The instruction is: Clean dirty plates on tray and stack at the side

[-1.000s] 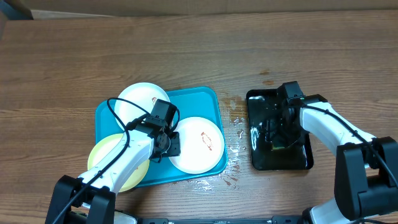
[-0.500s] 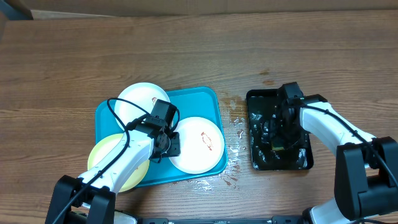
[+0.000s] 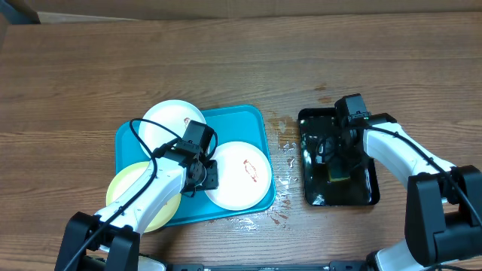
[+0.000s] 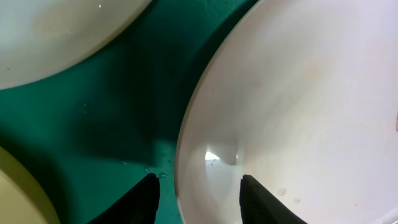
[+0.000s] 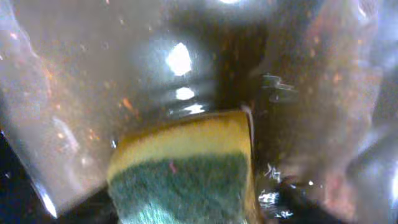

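The cyan tray (image 3: 252, 120) holds three plates: a white plate (image 3: 169, 120) at its far left, a pale yellow plate (image 3: 132, 188) at its near left, and a white plate (image 3: 245, 177) with a brown smear on the right. My left gripper (image 3: 205, 175) (image 4: 196, 193) stands open over the smeared plate's left rim (image 4: 186, 137). One finger (image 4: 146, 199) is above the tray floor and the other above the plate. My right gripper (image 3: 337, 162) (image 5: 186, 205) is open at a yellow-and-green sponge (image 5: 183, 168) in the black tray.
The black glossy tray (image 3: 312, 192) sits right of the cyan tray and holds murky water (image 5: 93, 81). Water droplets and brown spots (image 3: 285, 177) wet the wooden table (image 3: 241, 60) between the two trays.
My right gripper opened wider at the sponge in the black tray, ending slightly farther back. The left arm and the plates have not moved.
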